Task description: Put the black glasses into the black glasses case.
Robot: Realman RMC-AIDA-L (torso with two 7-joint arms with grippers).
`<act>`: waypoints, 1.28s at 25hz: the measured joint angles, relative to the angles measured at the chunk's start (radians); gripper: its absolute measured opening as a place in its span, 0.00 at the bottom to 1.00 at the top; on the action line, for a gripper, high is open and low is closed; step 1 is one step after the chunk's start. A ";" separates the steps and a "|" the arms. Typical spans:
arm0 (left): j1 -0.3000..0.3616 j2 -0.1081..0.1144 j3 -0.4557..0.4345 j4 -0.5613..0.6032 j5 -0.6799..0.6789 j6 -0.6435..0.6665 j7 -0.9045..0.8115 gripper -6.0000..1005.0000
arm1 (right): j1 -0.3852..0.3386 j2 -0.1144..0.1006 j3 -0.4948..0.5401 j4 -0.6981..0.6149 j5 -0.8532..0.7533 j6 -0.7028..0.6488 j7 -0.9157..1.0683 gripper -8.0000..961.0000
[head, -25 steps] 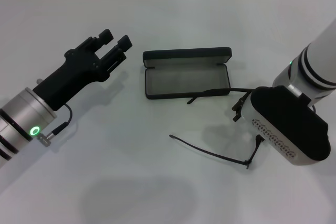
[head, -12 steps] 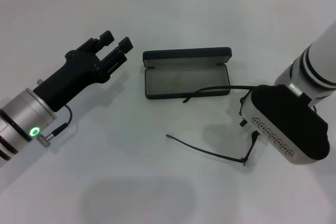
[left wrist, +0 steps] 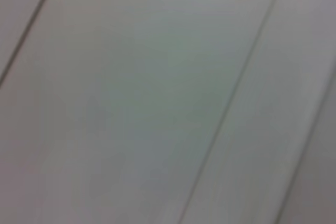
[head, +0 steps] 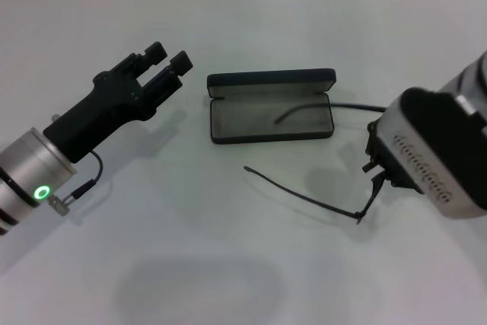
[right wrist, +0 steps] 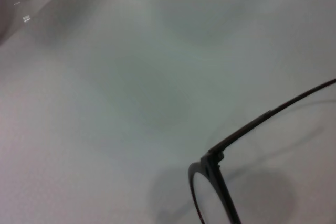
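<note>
Right gripper (head: 378, 159): clamped on the glasses (head: 335, 159), lifted beside the case (head: 270, 106).
One temple: over the open case's lining.
Left gripper (head: 169, 60): fingers apart, idle left of the case.

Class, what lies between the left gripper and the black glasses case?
In the head view, only bare white table separates the left gripper from the black glasses case.

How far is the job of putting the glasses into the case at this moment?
Done: the black rectangular hard case lies open, grey lining up. In hand: the right claw carries the thin black wire-frame glasses, one temple tip already over the lining, the other outside. Left: lower them inside. The left claw waits beside the case.
</note>
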 joint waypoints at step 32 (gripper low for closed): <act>-0.217 0.073 0.002 0.105 0.303 0.437 -0.299 0.59 | -0.252 0.006 0.205 0.643 1.441 0.262 -1.073 0.11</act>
